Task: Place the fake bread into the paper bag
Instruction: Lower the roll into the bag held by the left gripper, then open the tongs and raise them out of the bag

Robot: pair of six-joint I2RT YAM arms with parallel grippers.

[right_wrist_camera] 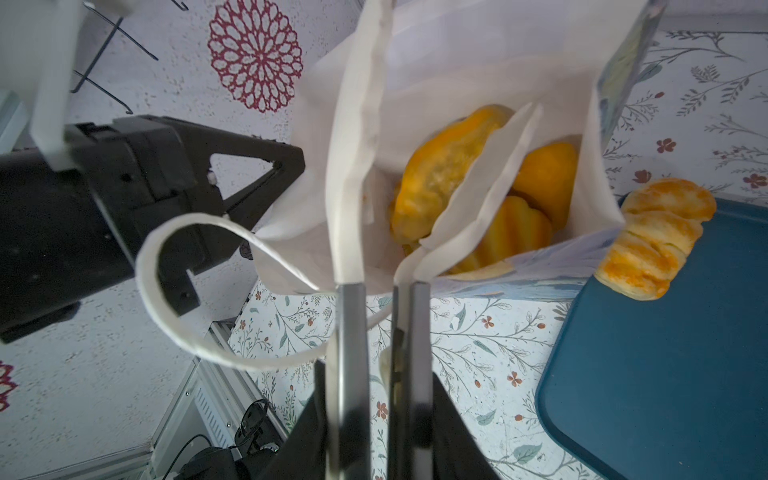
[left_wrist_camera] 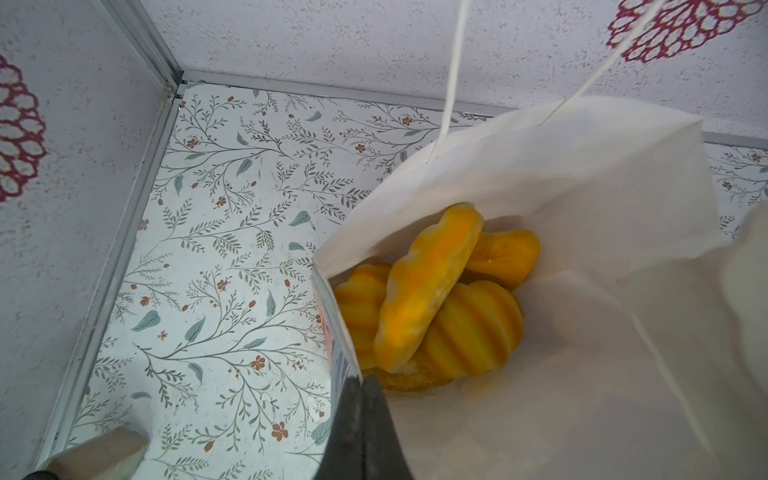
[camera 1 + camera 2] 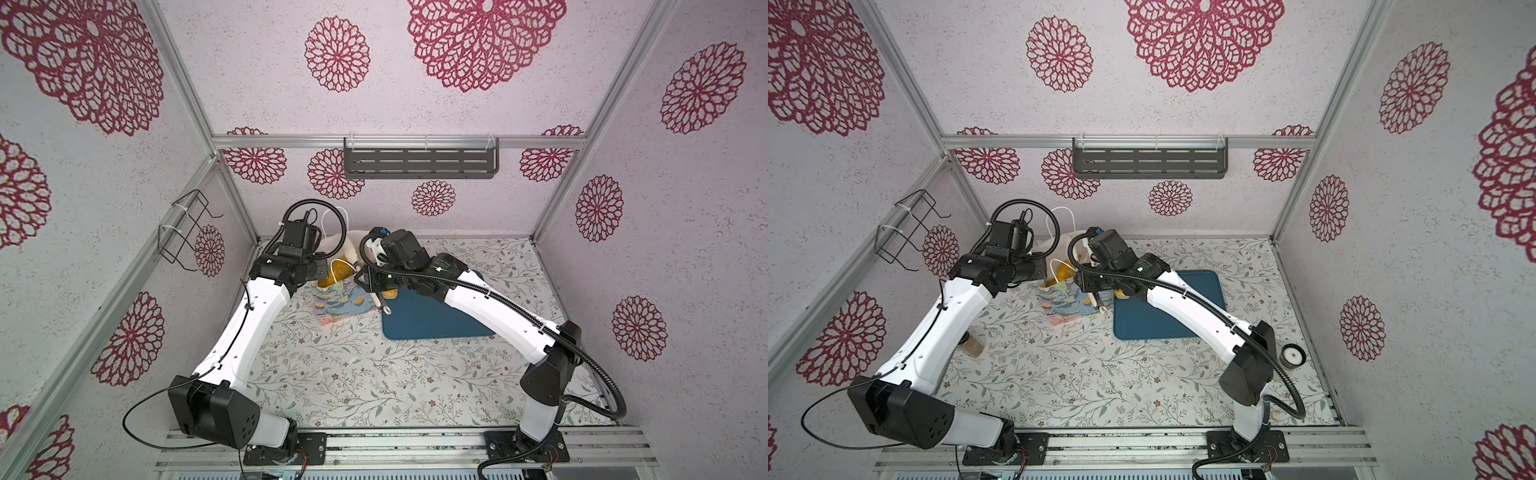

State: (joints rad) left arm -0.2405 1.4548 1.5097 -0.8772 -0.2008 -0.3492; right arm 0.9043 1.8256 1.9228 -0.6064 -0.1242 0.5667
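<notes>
The right claw [image 1: 376, 395] grips tongs [image 1: 353, 332] dipped into the paper bag [image 1: 478, 70] of fake bread [image 1: 440, 166]; left claw [image 2: 361, 415] pinches its rim.

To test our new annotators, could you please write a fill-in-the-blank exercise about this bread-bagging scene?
The left pincer grips the rim of the ___.
The right pincer holds the ___.
One bread lies outside, on the ___.
Missing: bag, tongs, tray.
</notes>
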